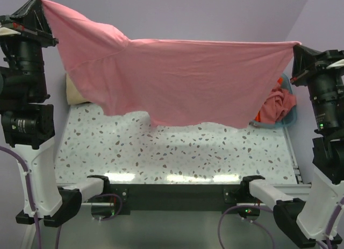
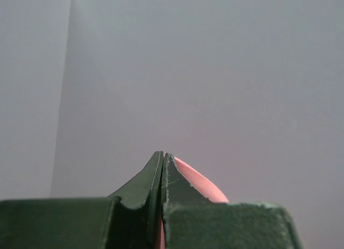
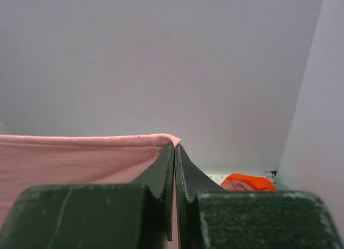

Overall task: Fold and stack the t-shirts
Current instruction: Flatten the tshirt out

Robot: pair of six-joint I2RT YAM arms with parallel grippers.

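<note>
Lavender walls [image 1: 188,12] closed in a speckled white table [image 1: 177,152]. From above we saw the pink t-shirt [image 1: 177,77] stretched in the air between the arms, its top edge taut from the left gripper [image 1: 40,4] at the far left to the right gripper [image 1: 297,45] at the right. Its ragged lower edge hung just over the far part of the table. A tan shirt [image 1: 72,93] lay at the far left behind the hanging cloth, and a blue basket [image 1: 291,115] at the far right held dusty pink and orange shirts [image 1: 277,105]. From the left wrist we saw the jaws pressed together on a sliver of pink cloth, with bare wall beyond. From the right wrist the jaws were likewise closed on the shirt's hemmed corner, the fabric ran off to the left, and an orange shirt [image 3: 250,180] showed low on the right. We judged the cotton light, soft and limp, apt to sag and crease but not slippery. Pinches at corners or hem, kept well apart, looked best for lowering it flat.
</note>
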